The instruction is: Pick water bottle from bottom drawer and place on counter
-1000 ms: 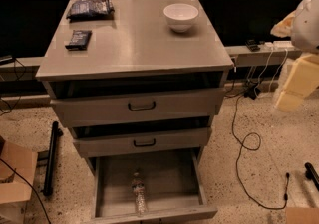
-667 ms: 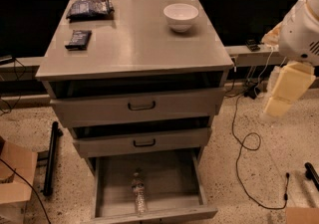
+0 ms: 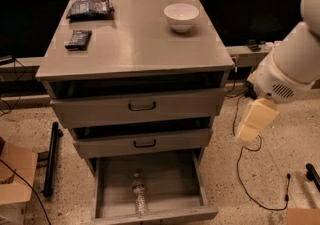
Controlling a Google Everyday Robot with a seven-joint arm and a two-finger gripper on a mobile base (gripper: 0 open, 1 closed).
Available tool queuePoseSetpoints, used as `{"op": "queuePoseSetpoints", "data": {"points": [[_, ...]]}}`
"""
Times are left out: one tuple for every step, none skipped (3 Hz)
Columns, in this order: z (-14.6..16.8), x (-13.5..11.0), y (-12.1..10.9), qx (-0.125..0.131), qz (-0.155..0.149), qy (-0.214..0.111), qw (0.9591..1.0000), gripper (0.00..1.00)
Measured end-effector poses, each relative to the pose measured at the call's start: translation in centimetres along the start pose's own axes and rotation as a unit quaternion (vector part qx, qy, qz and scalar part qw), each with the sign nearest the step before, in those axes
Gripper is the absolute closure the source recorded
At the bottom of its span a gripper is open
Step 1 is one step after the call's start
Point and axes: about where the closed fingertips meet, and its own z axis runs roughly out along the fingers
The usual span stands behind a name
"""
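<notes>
The water bottle (image 3: 139, 196) lies in the open bottom drawer (image 3: 172, 181), near its front wall and left of centre, cap pointing to the back. The counter (image 3: 135, 44) is the grey top of the cabinet. My gripper (image 3: 253, 120) is the cream-coloured end of the white arm. It hangs to the right of the cabinet, level with the middle drawer, well above and to the right of the bottle. It holds nothing that I can see.
A white bowl (image 3: 181, 16), a dark snack bag (image 3: 90, 6) and a small dark packet (image 3: 78, 39) sit on the counter. The two upper drawers (image 3: 142, 106) stand slightly ajar. A cardboard box (image 3: 14, 179) and a black bar (image 3: 50, 159) are at left. A cable (image 3: 250, 191) lies on the floor at right.
My arm has swung left and downward from the right edge, bringing the gripper closer to the cabinet's right side. The bottle and drawers have not moved.
</notes>
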Motion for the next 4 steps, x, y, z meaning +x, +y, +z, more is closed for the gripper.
{"op": "queuePoseSetpoints", "data": {"points": [[0.8,0.0,-0.1,0.002,0.002,-0.002,1.0,0.0],[2.3,0.8,-0.1,-0.002,0.033,0.006,0.9994,0.0],[6.7,1.7,0.4,-0.034,0.09,-0.004,0.9954,0.0],[11.6,2.0,1.5,-0.078,0.13,-0.02,0.9882,0.0]]}}
